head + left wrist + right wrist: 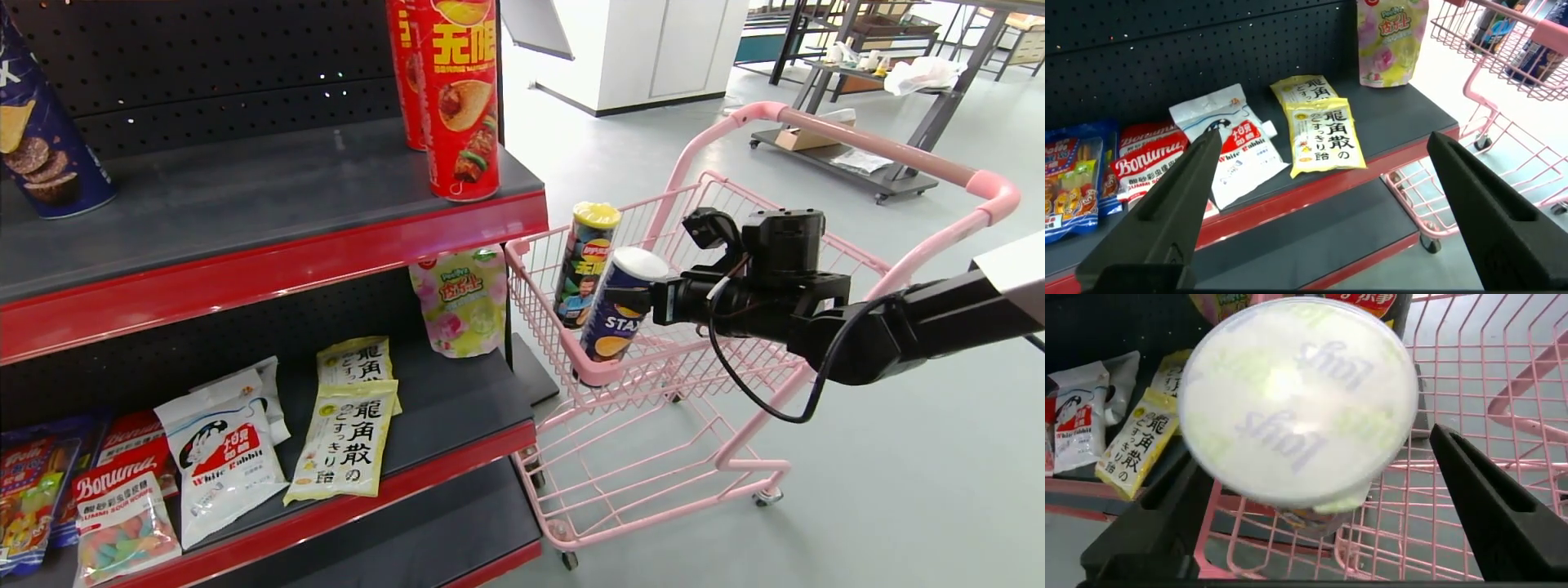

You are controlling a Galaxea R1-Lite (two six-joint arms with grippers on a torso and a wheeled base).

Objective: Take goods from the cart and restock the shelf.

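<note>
A pink cart (865, 145) stands to the right of the shelf (269, 255). My right gripper (651, 300) is open around a blue chips can (618, 309) with a white lid, which is tilted at the cart's front corner. In the right wrist view that lid (1298, 400) sits between my right gripper's (1315, 453) dark fingers (1486, 514). A second can with a yellow lid (586, 260) stands in the cart basket. My left gripper (1319, 204) hangs open in front of the lower shelf, holding nothing.
Two red chips cans (461, 98) stand at the upper shelf's right end and a blue one (41, 139) at its left. Snack bags (347, 433) lie on the lower shelf, and a pink-green pouch (461, 302) stands at its right end. Open floor lies beyond the cart.
</note>
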